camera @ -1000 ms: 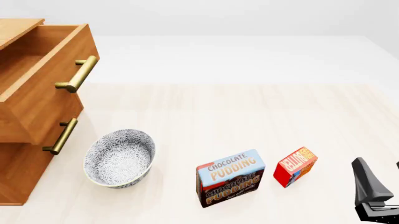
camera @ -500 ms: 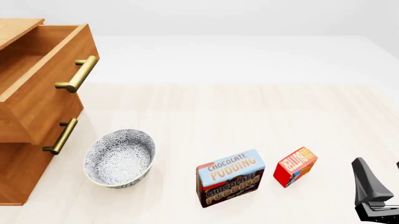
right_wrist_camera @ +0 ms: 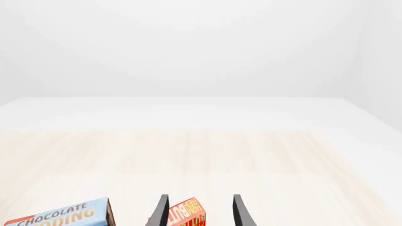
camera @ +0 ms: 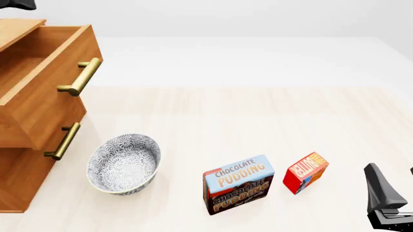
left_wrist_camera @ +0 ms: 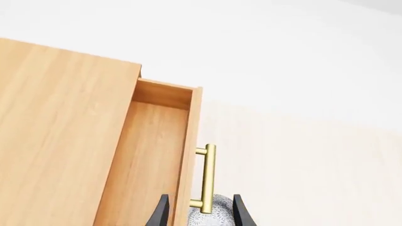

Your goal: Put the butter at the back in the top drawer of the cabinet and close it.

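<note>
The butter (camera: 306, 172), a small red box with orange lettering, stands on the table at the front right, just right of the pudding box. In the right wrist view the butter (right_wrist_camera: 186, 214) shows low between the fingers of my open right gripper (right_wrist_camera: 199, 212), which holds nothing. That gripper (camera: 390, 170) sits at the front right corner, apart from the butter. The cabinet (camera: 26, 159) stands at the left with its top drawer (camera: 45, 92) pulled out. From above, my open left gripper (left_wrist_camera: 199, 213) looks down on the top drawer (left_wrist_camera: 150, 160) and its brass handle (left_wrist_camera: 206, 176).
A blue-patterned bowl (camera: 123, 164) sits in front of the cabinet, below the drawer. The blue-and-brown Chocolate Pudding box (camera: 239, 183) stands between bowl and butter. A dark part of the left arm (camera: 16, 4) shows at the top left corner.
A dark part of the left arm has come into the front view's top left corner. The boxes, bowl, drawer and right gripper have not moved.
</note>
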### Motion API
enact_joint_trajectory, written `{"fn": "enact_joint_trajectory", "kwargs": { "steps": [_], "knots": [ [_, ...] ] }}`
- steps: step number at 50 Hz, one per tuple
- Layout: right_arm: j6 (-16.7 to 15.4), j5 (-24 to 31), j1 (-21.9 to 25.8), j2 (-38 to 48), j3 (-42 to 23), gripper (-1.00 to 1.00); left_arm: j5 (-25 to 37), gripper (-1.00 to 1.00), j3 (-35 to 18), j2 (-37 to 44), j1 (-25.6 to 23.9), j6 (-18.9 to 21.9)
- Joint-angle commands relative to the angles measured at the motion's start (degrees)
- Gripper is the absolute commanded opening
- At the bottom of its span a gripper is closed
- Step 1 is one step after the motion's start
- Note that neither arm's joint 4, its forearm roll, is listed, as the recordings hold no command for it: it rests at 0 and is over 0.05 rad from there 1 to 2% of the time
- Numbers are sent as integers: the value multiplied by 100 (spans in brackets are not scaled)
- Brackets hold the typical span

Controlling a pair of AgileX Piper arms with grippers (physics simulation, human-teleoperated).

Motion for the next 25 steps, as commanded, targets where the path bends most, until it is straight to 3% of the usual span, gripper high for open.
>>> {"fn": "enact_joint_trajectory", "kwargs": {
  "steps": [1,25],
  "knots": [
    [0,0,0,0,0,100,-114,100,152,24,17,-19],
    [0,0,0,0,0,100,-227,100,363,27,142,75]
  ]
}}
